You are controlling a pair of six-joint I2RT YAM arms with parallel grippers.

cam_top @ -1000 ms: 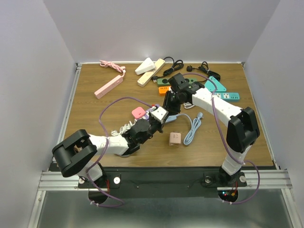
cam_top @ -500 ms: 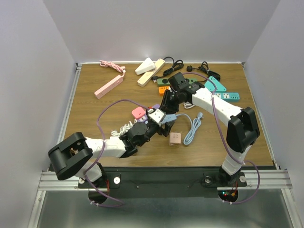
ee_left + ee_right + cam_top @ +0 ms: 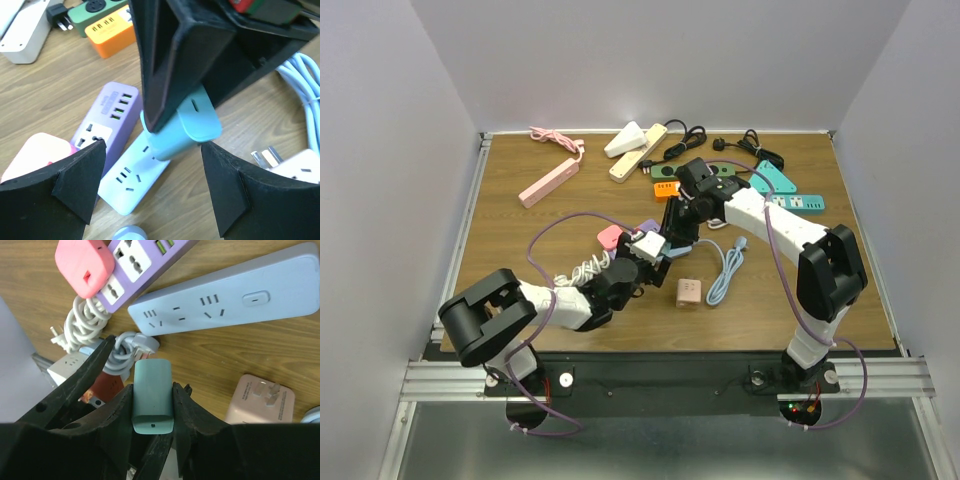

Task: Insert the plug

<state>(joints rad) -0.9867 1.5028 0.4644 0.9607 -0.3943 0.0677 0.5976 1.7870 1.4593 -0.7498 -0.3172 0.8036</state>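
A teal plug is clamped between my right gripper's black fingers, which are shut on it. In the left wrist view the plug hangs tilted, its lower end right over one end of a pale blue power strip. Its prongs are hidden, so I cannot tell whether they touch a socket. My left gripper stands open close in front of the strip, with one finger on each side of it and nothing held. From above both grippers meet mid-table, the left gripper just beside the right gripper.
A purple strip with a pink plug lies beside the pale one. Close by are a coiled white cable, a pink adapter and a light blue cable. More strips lie at the back: pink, cream, orange, teal.
My left gripper has opened from shut and its arm has shifted slightly. The right gripper keeps its grip on the teal plug over the pale strip.
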